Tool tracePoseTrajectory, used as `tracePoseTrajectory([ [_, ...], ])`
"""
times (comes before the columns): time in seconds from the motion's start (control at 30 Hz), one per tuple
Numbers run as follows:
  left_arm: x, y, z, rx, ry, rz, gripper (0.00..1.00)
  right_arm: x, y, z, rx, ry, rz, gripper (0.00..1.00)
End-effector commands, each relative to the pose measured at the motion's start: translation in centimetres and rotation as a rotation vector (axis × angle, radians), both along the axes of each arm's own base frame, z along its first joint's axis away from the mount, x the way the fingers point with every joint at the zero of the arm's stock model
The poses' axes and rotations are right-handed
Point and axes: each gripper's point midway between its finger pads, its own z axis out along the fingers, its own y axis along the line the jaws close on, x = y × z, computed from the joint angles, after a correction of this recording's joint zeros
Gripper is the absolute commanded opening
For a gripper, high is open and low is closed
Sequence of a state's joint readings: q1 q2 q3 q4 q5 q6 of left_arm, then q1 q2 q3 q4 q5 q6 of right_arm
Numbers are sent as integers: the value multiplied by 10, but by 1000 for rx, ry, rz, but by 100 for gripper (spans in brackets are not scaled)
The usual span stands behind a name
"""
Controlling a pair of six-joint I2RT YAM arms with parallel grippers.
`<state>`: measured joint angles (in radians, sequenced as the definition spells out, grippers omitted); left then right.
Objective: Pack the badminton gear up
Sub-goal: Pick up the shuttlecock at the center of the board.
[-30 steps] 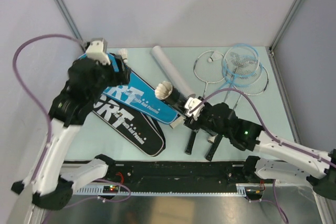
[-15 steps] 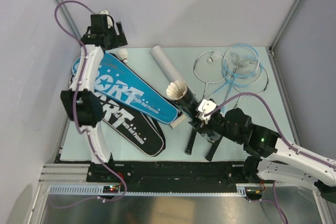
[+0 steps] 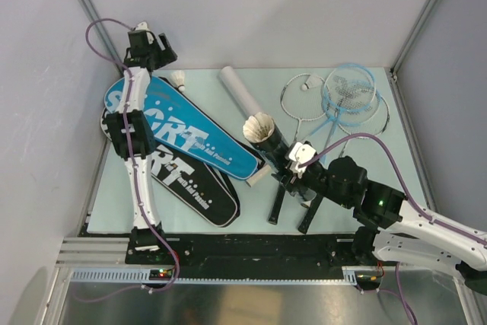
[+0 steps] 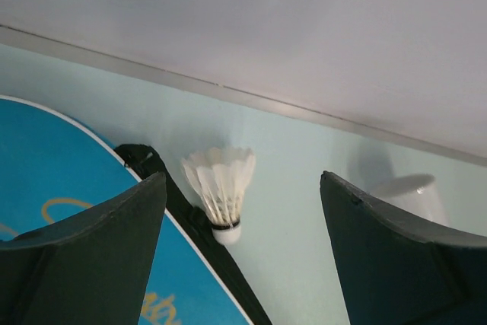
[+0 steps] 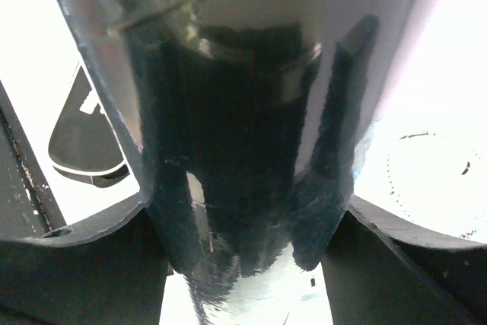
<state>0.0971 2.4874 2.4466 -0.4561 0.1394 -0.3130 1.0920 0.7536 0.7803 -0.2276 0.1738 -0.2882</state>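
Blue and black racket-shaped bags with white SPORT lettering lie crossed on the left of the pale green table (image 3: 365,165). The blue bag (image 3: 190,131) rests on top of the black bag (image 3: 199,192). Thin-framed rackets (image 3: 346,100), one with a light blue rim, overlap at the far right, well apart from both grippers.

A white cylindrical tube (image 3: 242,97) lies flat behind centre. The glossy black tube (image 5: 236,127) is clamped between the fingers of the right gripper (image 3: 297,169). It is tilted upward, with a white feather skirt (image 3: 259,125) showing at its open mouth.

The left gripper (image 3: 152,45) hangs over the far left corner, jaws spread wide and holding nothing. A small white feather shuttlecock (image 4: 221,192) lies just ahead of it, in line with the gap between the fingers and touching neither. Its cork meets the blue bag's black edge and its feathers fan toward the back wall.
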Motion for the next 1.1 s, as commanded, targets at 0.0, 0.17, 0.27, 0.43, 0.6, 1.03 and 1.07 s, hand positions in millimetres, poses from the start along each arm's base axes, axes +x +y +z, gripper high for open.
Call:
tracePoseTrajectory([
  [0.0,30,-4,10,-90,-141,-9,86,3,3,59,181,-88,-16,28],
  [0.17,36,-7,-19,-151,-115,17,85,5,1,65,201,-97,-34,29],
  [0.27,38,-7,-25,-179,-111,33,84,5,0,66,206,-95,-39,29],
  [0.43,33,-14,-38,-265,-67,63,80,5,0,71,220,-107,-44,29],
  [0.6,24,-27,-49,-270,-24,64,78,2,-1,77,232,-118,-36,29],
  [1.03,1,-66,-39,-299,17,21,71,-6,-15,85,249,-134,-42,28],
  [1.07,-1,-70,-39,-297,21,15,69,-7,-16,86,250,-137,-43,28],
])
